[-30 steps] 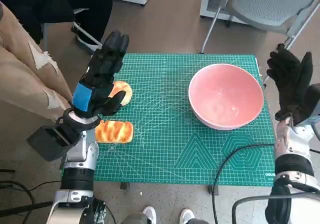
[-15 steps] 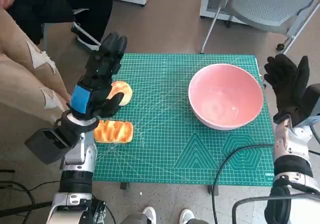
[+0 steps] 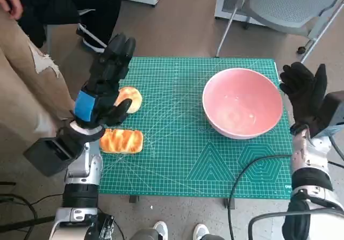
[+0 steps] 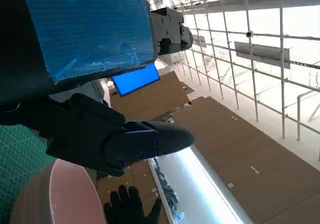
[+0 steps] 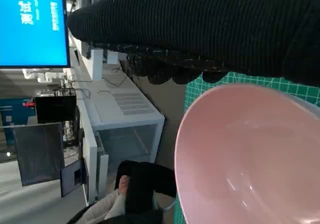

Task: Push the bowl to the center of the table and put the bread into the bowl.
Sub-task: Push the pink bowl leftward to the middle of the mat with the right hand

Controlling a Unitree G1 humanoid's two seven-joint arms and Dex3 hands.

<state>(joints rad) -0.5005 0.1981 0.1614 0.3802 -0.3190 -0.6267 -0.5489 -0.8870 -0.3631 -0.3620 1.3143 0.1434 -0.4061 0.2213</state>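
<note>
A pink bowl (image 3: 243,103) stands empty on the right part of the green cutting mat (image 3: 183,154); it also fills the lower right of the right wrist view (image 5: 250,159). Two pieces of bread lie at the mat's left: a round bun (image 3: 131,98) and a golden plaited loaf (image 3: 122,141). My left hand (image 3: 105,84) hovers open above the bun, fingers stretched toward the far side, holding nothing. My gloved right hand (image 3: 305,92) stands open just off the bowl's right rim, fingers spread; I cannot tell whether it touches the rim.
A person in tan trousers (image 3: 32,84) sits close at the left. A grey chair (image 3: 290,6) stands beyond the far right corner. A black cable (image 3: 244,173) crosses the mat's front right. Shoes (image 3: 180,230) show at the front edge.
My right hand has moved slightly down. The left hand has stayed almost still over the bun. Bowl and bread have not moved.
</note>
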